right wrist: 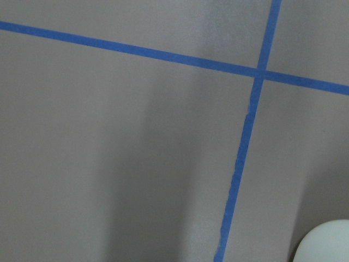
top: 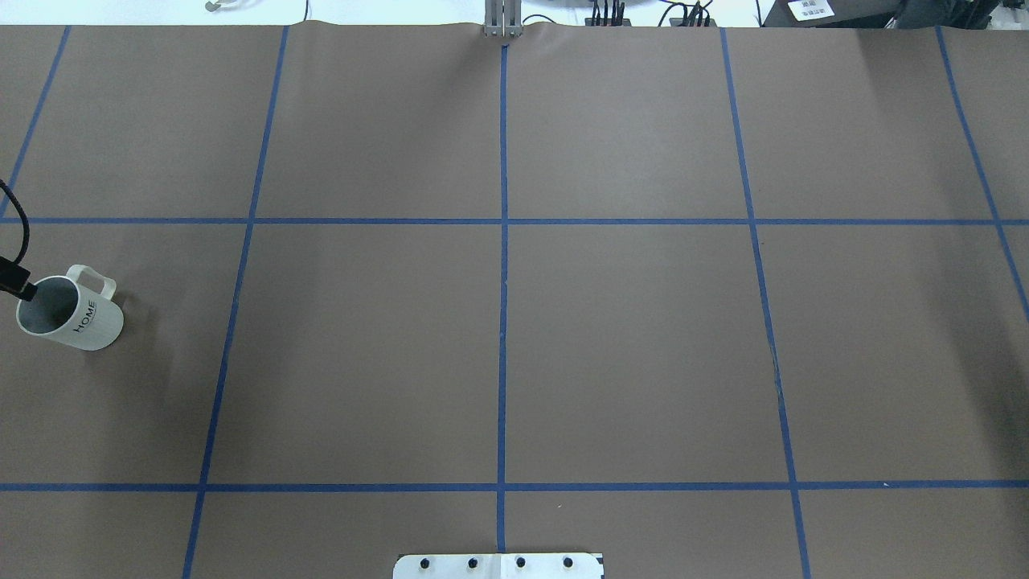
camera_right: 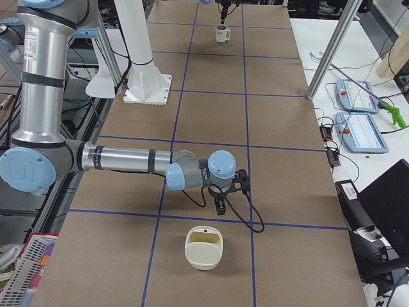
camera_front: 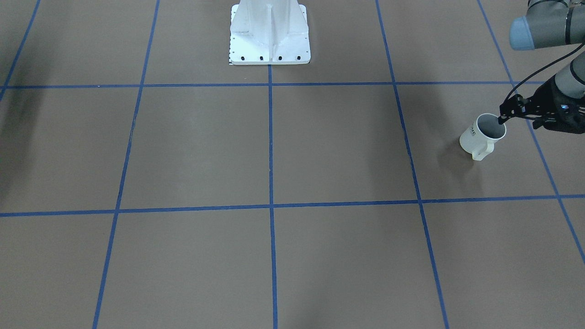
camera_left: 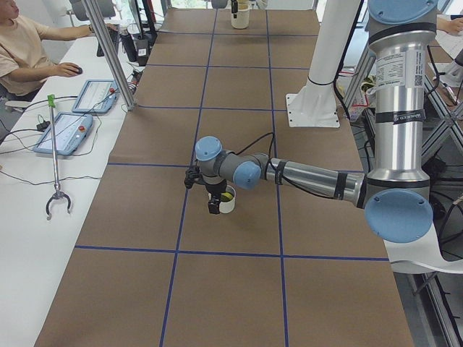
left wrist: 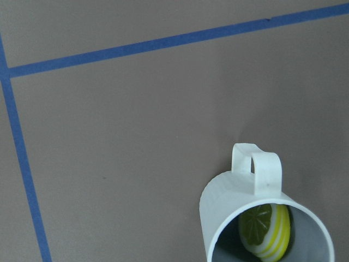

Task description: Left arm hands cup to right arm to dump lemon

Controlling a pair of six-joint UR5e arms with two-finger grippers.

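The off-white cup [camera_front: 475,139], lettered HOME, stands at the table's left end, also seen from overhead [top: 80,318] and in the exterior left view [camera_left: 226,203]. The yellow-green lemon [left wrist: 265,232] lies inside it. My left gripper [camera_front: 502,116] reaches in from the side with its fingers open at the cup's rim, opposite the lettering, one fingertip [top: 22,289] at the rim. My right gripper [camera_right: 220,201] shows only in the exterior right and left views, low over the table, and I cannot tell whether it is open or shut.
A cream tub-like container [camera_right: 203,248] sits on the table just in front of the right gripper; its edge shows in the right wrist view [right wrist: 327,243]. The white robot base [camera_front: 269,34] stands at the table's middle. An operator [camera_left: 25,47] sits at the side desk.
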